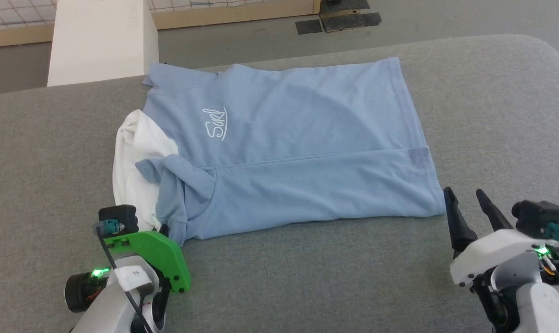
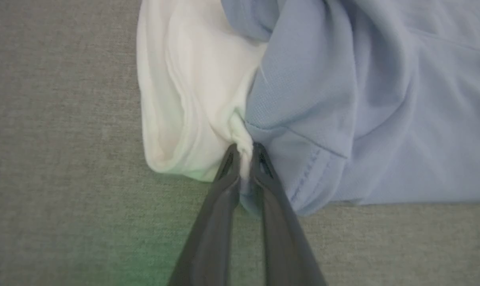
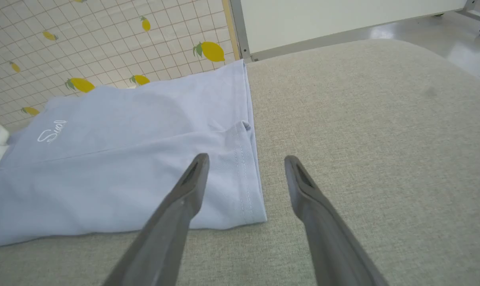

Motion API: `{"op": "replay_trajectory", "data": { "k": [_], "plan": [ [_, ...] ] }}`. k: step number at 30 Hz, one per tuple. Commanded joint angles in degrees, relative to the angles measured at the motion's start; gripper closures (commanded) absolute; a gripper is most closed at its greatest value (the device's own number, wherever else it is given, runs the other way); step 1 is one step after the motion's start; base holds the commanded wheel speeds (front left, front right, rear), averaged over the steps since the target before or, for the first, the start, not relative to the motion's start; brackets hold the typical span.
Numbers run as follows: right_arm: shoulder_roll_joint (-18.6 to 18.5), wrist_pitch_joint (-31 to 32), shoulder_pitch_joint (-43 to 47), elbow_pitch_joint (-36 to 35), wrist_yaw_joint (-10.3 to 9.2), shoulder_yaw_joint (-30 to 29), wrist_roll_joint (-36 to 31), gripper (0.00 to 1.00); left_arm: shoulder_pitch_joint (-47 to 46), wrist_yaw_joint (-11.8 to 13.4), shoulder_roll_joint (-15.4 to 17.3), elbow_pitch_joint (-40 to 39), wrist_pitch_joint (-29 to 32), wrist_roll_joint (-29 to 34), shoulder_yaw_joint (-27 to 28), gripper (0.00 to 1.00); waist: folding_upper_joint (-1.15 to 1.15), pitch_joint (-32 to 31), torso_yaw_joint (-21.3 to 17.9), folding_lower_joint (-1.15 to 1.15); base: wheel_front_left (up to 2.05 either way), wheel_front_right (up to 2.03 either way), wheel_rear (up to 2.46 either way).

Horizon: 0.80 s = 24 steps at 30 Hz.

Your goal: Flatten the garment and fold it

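The garment [image 1: 288, 138], a light-blue shirt with a white script logo and a bunched white part at its left end, lies partly folded on the grey padded table [image 1: 307, 277]. In the left wrist view my left gripper [image 2: 244, 153] is shut on a pinch of the garment [image 2: 323, 99] where the white fabric meets the blue sleeve hem. In the head view that left gripper [image 1: 164, 229] sits at the garment's near-left corner. My right gripper [image 1: 467, 196] stands open just off the near-right corner; its fingers [image 3: 192, 178] hover above the garment's [image 3: 124, 159] hemmed corner, holding nothing.
A white pillar [image 1: 101, 39] stands beyond the table's far left edge. A lemon-patterned tiled wall [image 3: 85, 43] lies behind the table. Bare grey table surface stretches to the right of the garment and along the near edge.
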Motion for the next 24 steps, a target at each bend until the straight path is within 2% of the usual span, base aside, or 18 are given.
{"op": "replay_trajectory", "data": {
  "k": [1,6,12,13,14,15,16,17,20,24],
  "plan": [
    [0.1,1.9,-2.1,1.6,-0.08,-0.9,-0.3,0.00,1.9,-0.5,-0.6,0.7,-0.1,0.1,-0.7,1.00,0.00,0.2,0.6,0.00,0.00,0.00,0.00],
    [0.1,14.5,-7.4,9.7,-0.08,-3.4,-0.7,0.00,0.9,-1.7,-1.0,1.0,-1.9,0.2,-1.0,1.00,0.00,0.6,2.1,0.00,0.00,0.00,0.00],
    [0.1,26.5,-11.9,15.1,-0.08,-5.4,-4.6,0.00,-0.5,-3.3,-1.3,1.7,-2.8,0.6,-2.0,1.00,0.00,1.1,3.5,0.00,0.00,0.00,0.00],
    [0.1,28.1,-12.3,15.5,-0.08,-5.7,-5.0,0.06,-0.7,-3.5,-1.3,1.8,-3.0,0.6,-2.1,1.00,0.00,1.2,3.7,0.00,0.00,0.00,0.00],
    [0.1,29.8,-12.8,15.8,-0.08,-6.0,-5.4,0.54,-0.8,-3.6,-1.3,1.8,-3.4,0.7,-2.1,1.00,0.00,1.2,3.8,0.00,0.00,0.00,0.00],
    [0.1,31.1,-13.1,15.8,-0.08,-6.0,-5.7,0.65,-0.9,-3.7,-1.3,1.9,-3.6,0.8,-2.1,1.00,0.00,1.2,4.0,0.00,0.00,0.00,0.00],
    [0.1,32.5,-13.2,15.6,-0.08,-6.1,-5.8,0.95,-0.9,-3.8,-1.3,2.0,-3.9,0.9,-2.2,1.00,0.00,1.1,4.1,0.00,0.00,0.00,0.00],
    [0.1,33.8,-13.2,15.3,-0.08,-6.1,-6.0,1.00,-1.0,-3.9,-1.3,2.0,-4.6,1.1,-2.2,1.00,0.00,1.0,4.2,0.00,0.00,0.00,0.00],
    [0.1,34.7,-12.5,12.7,-0.08,-5.7,-5.5,1.00,-0.9,-4.0,-1.2,2.1,-6.0,1.3,-2.1,1.00,0.00,0.4,4.6,0.00,0.00,0.00,0.00],
    [0.1,32.1,-10.0,7.1,-0.08,-5.4,-3.6,1.00,0.4,-3.6,-0.7,1.1,-6.0,0.9,-1.8,1.00,0.00,-1.1,4.9,0.00,0.00,0.00,0.00]
  ]
}}
